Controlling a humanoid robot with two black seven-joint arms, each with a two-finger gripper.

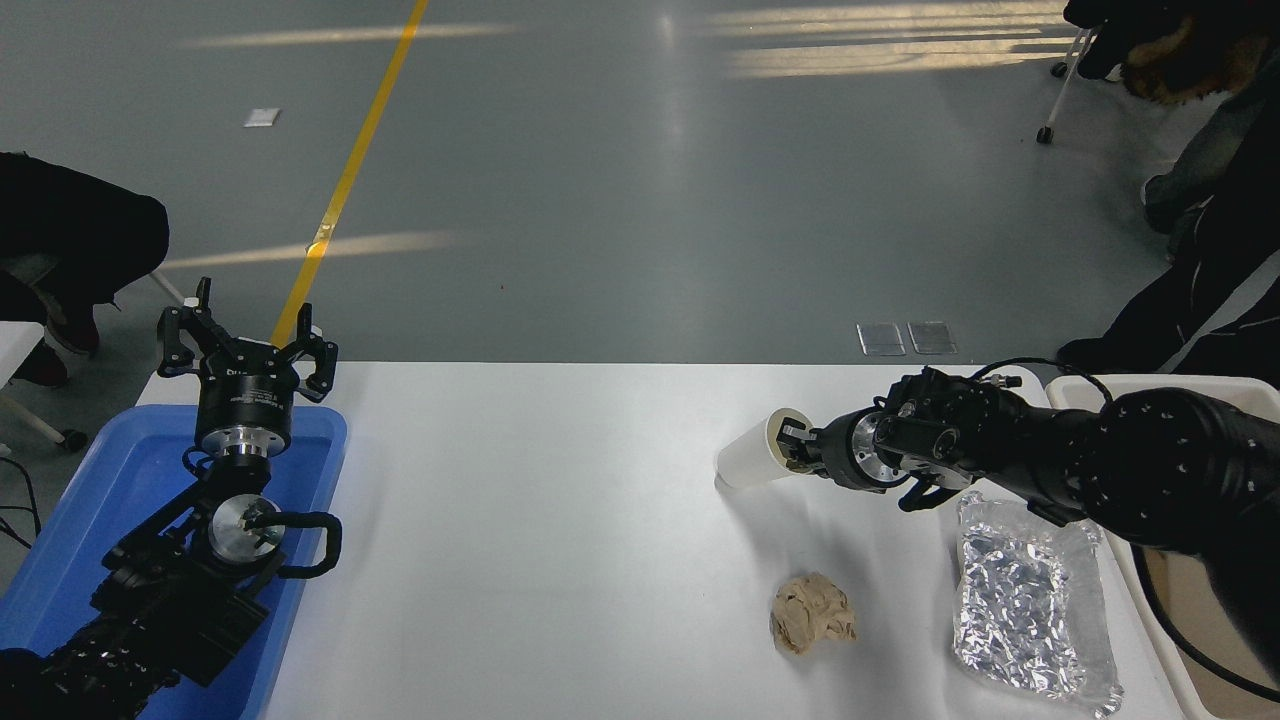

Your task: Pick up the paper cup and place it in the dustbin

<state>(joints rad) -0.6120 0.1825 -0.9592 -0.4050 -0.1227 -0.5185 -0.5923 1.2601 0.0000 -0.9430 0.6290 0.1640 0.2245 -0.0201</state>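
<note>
The white paper cup (752, 458) is tipped on its side at the table's middle right, its mouth turned right toward my right gripper (792, 447). The gripper's fingers are closed on the cup's rim, one inside the mouth. The cup's base points left and looks slightly off the table. The cream-white dustbin (1172, 582) stands at the right edge, mostly hidden behind my right arm, with only its rim and part of its inside showing. My left gripper (246, 352) is parked open at the lower left, over the blue tray.
A crumpled tan paper ball (812, 613) lies in front of the cup. A crinkled silver foil tray (1030, 598) sits at the front right, beside the bin. A blue plastic tray (90, 520) lies under the left arm. People sit at the far left and far right.
</note>
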